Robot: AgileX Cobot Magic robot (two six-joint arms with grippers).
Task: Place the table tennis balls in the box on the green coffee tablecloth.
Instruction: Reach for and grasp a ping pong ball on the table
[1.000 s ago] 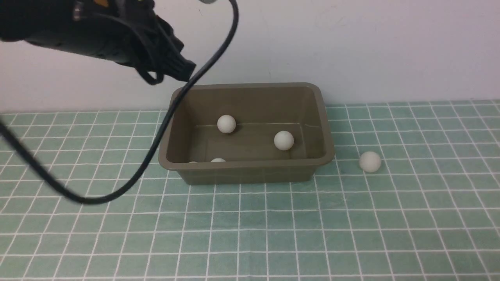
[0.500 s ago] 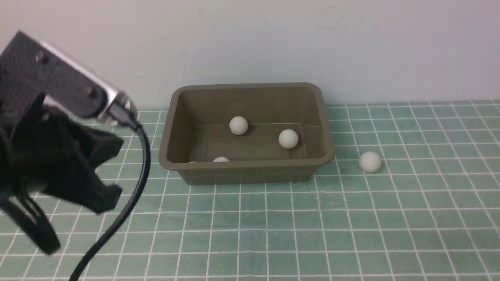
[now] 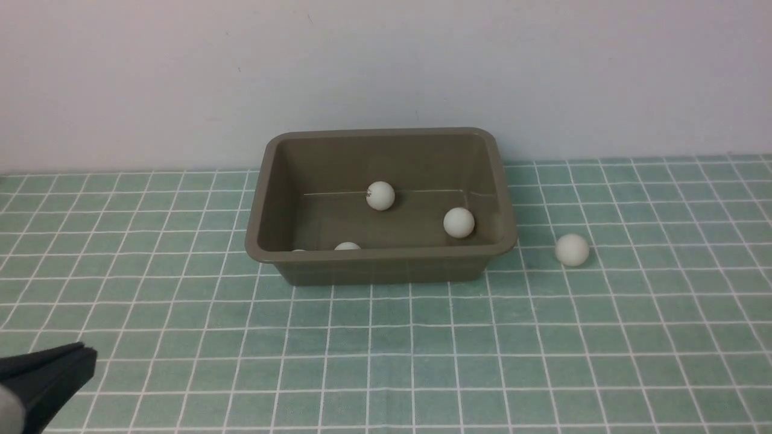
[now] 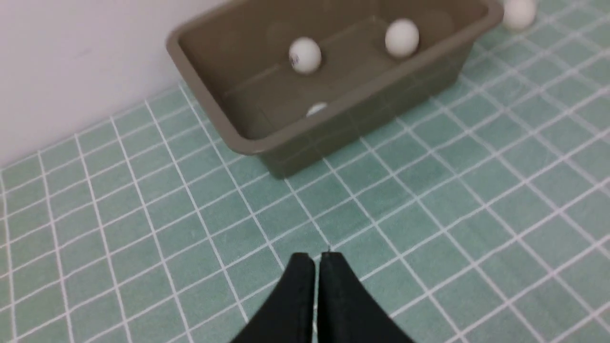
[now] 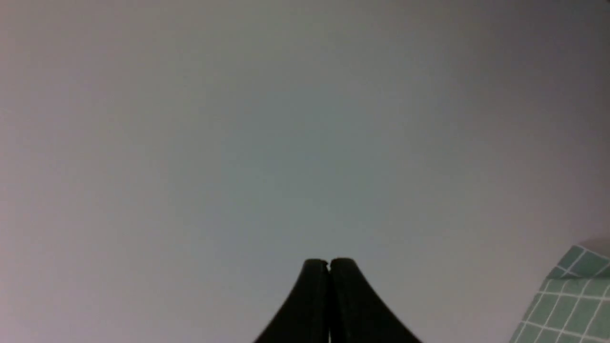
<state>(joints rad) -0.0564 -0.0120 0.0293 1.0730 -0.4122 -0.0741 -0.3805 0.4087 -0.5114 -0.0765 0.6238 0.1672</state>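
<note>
The olive-brown box [image 3: 374,254] stands on the green coffee tablecloth [image 3: 422,337] near the wall. Two table tennis balls lie in plain sight inside it: one with a dark mark [image 3: 380,196] and one further right [image 3: 459,222]. Two more peek over the near wall, a ball [image 3: 347,246] and a sliver [image 3: 298,249]. Another ball [image 3: 572,249] rests on the cloth to the right of the box. My left gripper [image 3: 87,358] is shut and empty at the lower left, well clear of the box [image 4: 362,90]. My right gripper [image 5: 329,262] is shut, empty, facing the wall.
A pale wall [image 3: 386,66] rises directly behind the box. In the right wrist view a folded corner of the cloth [image 5: 567,300] shows at one edge. The right arm is out of the front view.
My left arm has swung from above the box's left back corner down to the lower left edge of the front view. The two balls in plain sight have rolled a little to the right.
</note>
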